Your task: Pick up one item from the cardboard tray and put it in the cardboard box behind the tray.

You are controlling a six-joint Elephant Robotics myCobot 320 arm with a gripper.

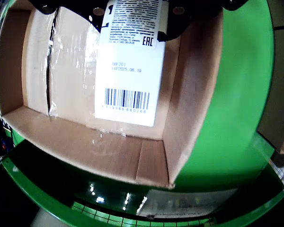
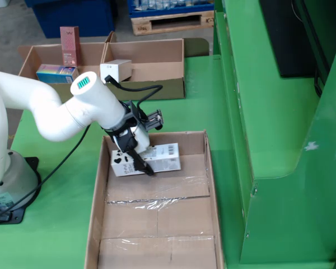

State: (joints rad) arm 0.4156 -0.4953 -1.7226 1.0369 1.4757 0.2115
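Claw (image 2: pixel 139 159) grips white carton (image 2: pixel 157 158) over box (image 2: pixel 208 168); barcode (image 1: pixel 127 99) visible close-up.

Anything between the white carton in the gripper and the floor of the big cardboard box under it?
Nothing. In the wrist view the white carton hangs over the bare taped floor of the cardboard box; the fixed view shows the same empty box.
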